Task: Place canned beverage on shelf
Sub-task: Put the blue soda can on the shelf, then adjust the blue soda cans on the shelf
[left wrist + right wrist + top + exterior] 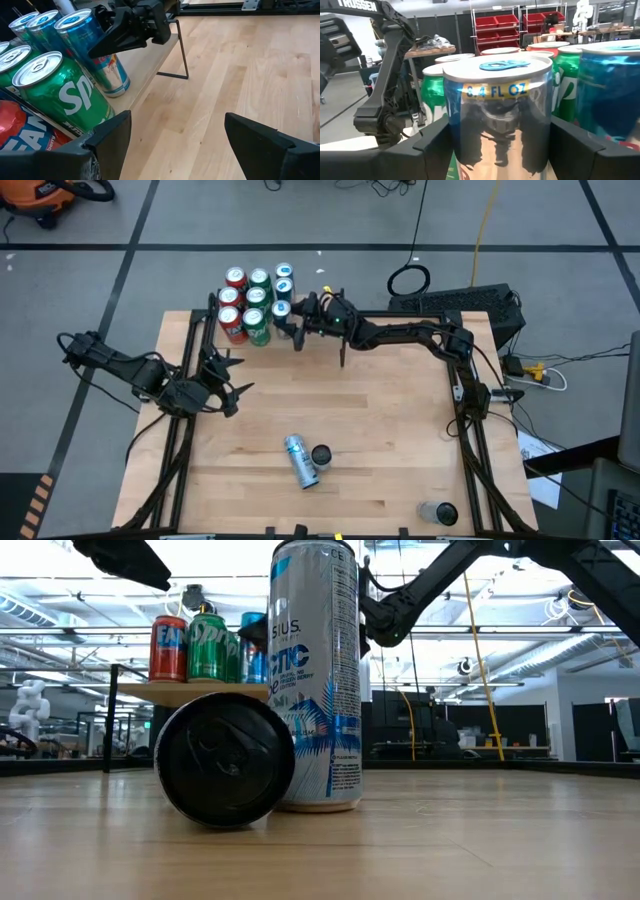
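I count nine cans on the shelf [212,315] upper left, and two cans [299,460] lower centre, one lying and one upright.

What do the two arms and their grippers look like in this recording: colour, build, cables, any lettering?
Both arms are black with chunky jointed links. The left arm trails a looping black cable near its base; the right arm has cabling running along it. Each gripper has two flat, dark, wedge-shaped fingers. White TROSSEN lettering marks the left arm as seen from the right wrist view.
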